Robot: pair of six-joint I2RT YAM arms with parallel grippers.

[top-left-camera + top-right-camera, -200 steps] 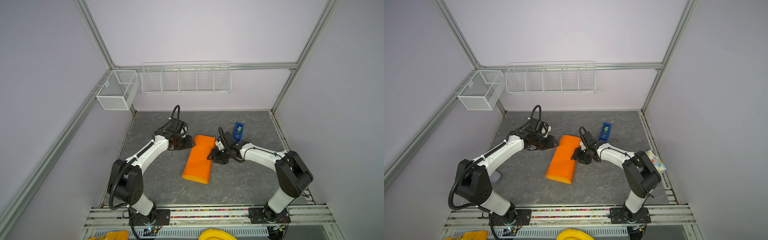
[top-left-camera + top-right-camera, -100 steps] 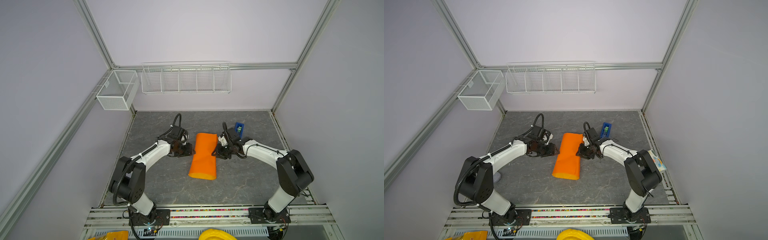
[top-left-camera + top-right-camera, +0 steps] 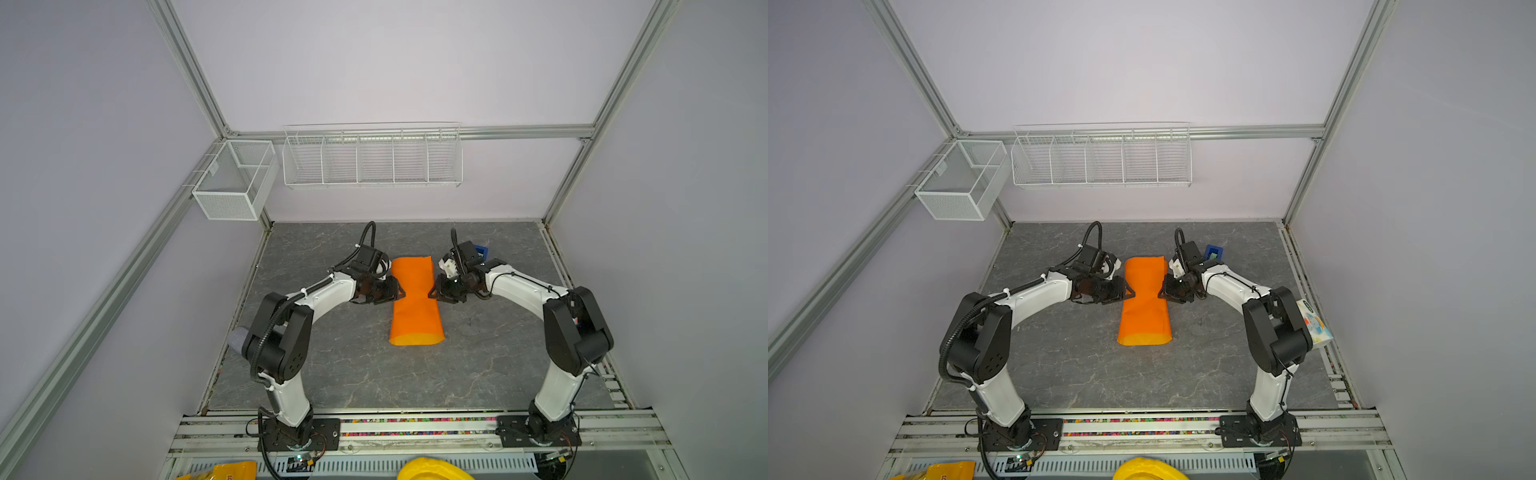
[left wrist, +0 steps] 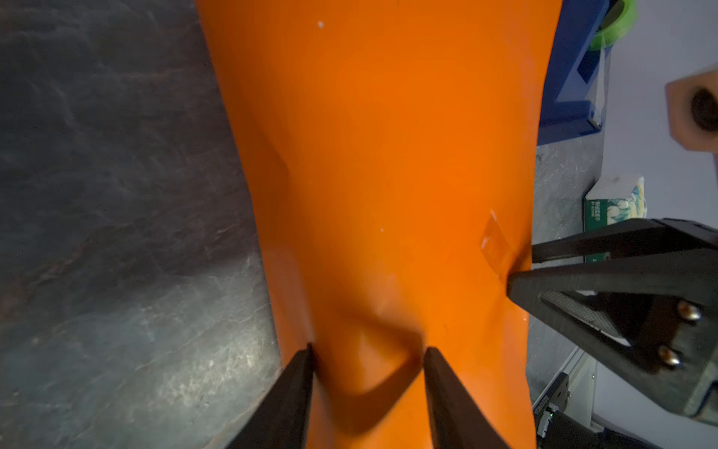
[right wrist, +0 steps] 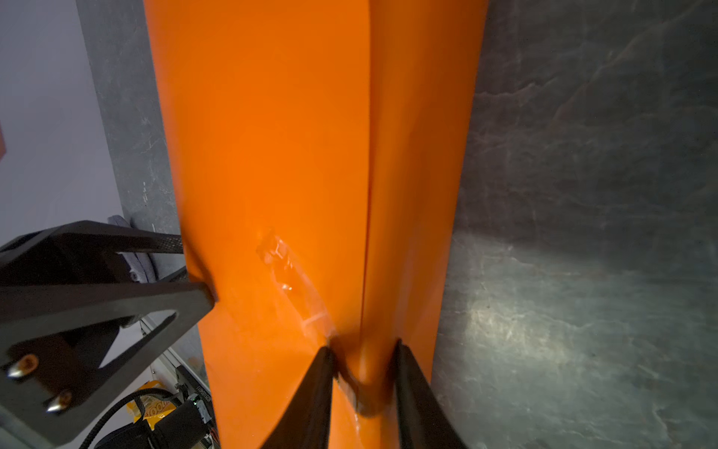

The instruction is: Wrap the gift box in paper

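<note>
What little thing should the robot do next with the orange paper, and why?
Probably let the right pincer go and slide toward the open near end to fold it shut. The paper is already rolled into a tube with clear tape stuck on it. The left pincer and the right one only pinch its middle from opposite sides, while that end gapes open.
</note>
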